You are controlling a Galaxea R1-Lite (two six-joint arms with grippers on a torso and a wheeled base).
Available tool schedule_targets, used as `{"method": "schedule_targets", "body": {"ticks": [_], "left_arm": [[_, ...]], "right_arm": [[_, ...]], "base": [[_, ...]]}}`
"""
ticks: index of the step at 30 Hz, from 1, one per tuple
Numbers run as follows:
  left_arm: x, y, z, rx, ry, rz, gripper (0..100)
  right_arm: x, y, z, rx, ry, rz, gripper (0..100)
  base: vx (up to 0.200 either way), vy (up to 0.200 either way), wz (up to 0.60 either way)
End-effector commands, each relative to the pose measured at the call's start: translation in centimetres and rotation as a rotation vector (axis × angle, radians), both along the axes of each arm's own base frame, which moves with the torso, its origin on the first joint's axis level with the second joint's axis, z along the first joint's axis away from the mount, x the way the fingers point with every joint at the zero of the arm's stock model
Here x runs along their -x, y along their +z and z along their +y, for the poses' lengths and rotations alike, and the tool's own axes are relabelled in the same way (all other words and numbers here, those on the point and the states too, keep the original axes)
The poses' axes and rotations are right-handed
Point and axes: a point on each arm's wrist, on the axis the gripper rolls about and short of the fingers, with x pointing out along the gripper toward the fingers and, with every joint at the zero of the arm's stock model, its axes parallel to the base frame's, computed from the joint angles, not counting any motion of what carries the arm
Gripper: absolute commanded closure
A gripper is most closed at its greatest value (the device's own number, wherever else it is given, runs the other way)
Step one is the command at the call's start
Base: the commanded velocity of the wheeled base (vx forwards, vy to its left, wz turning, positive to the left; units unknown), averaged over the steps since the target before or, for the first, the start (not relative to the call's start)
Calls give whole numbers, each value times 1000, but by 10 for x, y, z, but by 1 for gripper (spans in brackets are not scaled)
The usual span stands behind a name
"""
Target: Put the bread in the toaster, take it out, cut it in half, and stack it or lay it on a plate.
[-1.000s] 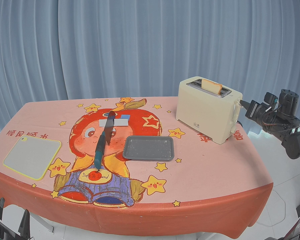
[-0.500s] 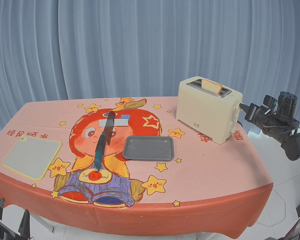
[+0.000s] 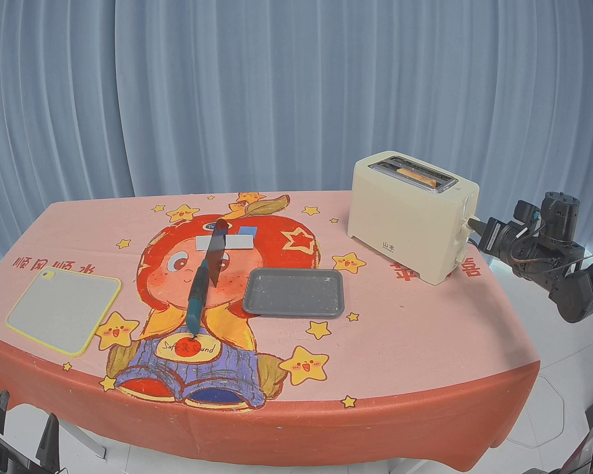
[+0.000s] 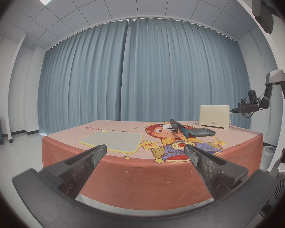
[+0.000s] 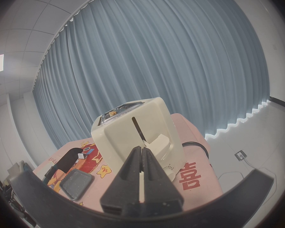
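Observation:
A cream toaster [image 3: 408, 215] stands at the table's back right, and the bread [image 3: 417, 177] sits low in its slot with just its top edge showing. My right gripper [image 3: 473, 222] is shut, its tips pressing on the toaster's side lever [image 5: 158, 143], which stands low in its slot. A teal-handled knife [image 3: 203, 276] lies mid-table beside the grey plate [image 3: 294, 292]. At the front left lies the yellow-edged cutting board [image 3: 62, 308]. My left gripper [image 4: 145, 159] hangs open just in front of the table's front-left edge, holding nothing.
A black power cord [image 5: 196, 145] loops on the table behind the toaster. A small white and blue card [image 3: 225, 241] lies under the knife's blade. The table's right edge drops off just past the toaster.
The right gripper moved down along the toaster's side with the lever, and the bread sank from standing well above the slot to nearly inside it. The left arm stayed still.

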Motion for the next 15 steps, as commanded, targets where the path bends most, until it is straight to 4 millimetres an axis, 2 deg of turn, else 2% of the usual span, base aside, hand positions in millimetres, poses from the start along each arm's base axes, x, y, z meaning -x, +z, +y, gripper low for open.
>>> {"method": "schedule_targets", "body": {"ticks": [1, 15], "left_arm": [[-1, -5, 0, 1, 1, 19, 0], [-1, -5, 0, -1, 1, 19, 0]], "right_arm": [[-2, -6, 0, 3, 0, 21, 100], [-3, -14, 1, 9, -4, 47, 100]], "base": [[0, 0, 0], [0, 0, 0]]}}
